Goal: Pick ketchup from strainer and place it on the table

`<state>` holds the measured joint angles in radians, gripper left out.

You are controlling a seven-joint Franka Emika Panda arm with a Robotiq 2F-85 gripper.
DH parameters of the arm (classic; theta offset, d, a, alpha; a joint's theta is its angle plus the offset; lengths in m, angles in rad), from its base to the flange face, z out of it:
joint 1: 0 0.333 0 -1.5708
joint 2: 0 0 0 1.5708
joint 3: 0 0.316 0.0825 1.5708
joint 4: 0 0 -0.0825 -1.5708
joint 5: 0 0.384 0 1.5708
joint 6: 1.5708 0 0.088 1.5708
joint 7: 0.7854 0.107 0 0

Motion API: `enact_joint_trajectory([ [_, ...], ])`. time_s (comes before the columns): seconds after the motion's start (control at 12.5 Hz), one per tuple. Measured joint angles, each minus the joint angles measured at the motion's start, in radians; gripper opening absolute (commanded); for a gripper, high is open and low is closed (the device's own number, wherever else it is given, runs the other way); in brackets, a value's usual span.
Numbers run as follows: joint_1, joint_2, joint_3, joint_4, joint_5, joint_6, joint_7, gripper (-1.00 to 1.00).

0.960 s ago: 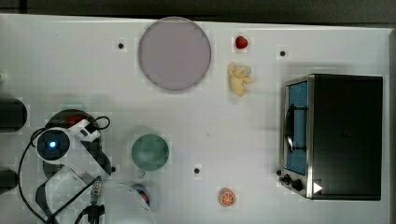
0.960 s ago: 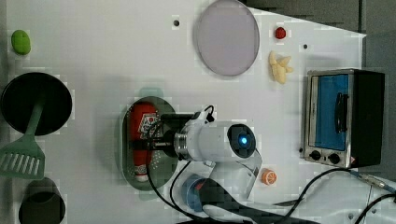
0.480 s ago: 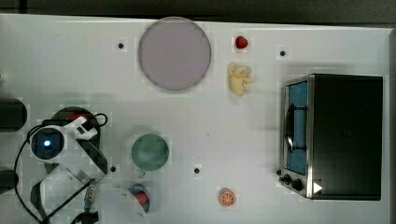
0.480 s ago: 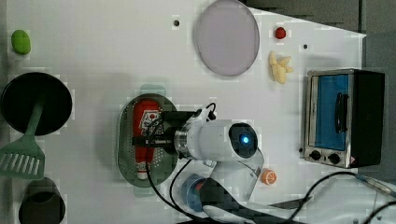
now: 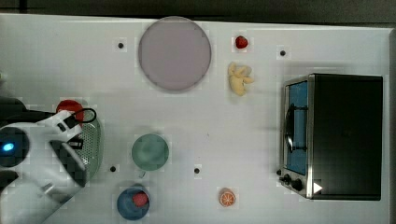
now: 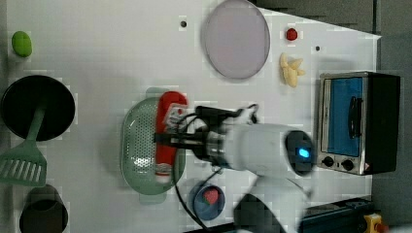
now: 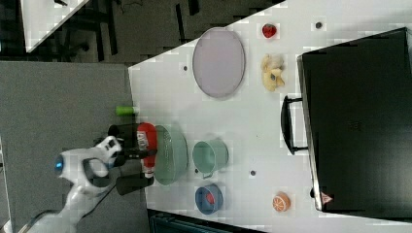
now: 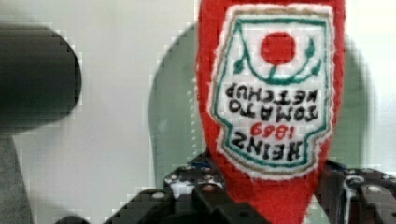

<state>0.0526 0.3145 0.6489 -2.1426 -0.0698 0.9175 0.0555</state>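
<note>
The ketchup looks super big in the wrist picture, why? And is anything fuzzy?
In the wrist view the ketchup sits right in front of the camera, so it looks huge, its label upside down; a dark fuzzy blob sits at one edge. In the left view the gripper and white arm look smeared.

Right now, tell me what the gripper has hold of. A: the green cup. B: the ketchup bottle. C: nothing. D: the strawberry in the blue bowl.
B: in the left view the gripper is clamped across the middle of the red ketchup bottle over the strainer, and the wrist view shows its label right between the fingers.
</note>
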Motion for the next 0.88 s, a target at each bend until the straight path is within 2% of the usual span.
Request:
enact_joint_trajectory([
  [0.24,-0.038,-0.203,-0.003,0.012,0.078,-0.15,0.0,0.12],
  [0.4,-0.076,-0.266,-0.018,0.037,0.092,-0.216,0.0,0.12],
  [0.72,-0.134,-0.274,-0.135,0.049,0.086,-0.28,-0.003,0.12],
  [0.88,-0.155,-0.264,-0.241,0.037,0.079,-0.293,-0.005,0.12],
])
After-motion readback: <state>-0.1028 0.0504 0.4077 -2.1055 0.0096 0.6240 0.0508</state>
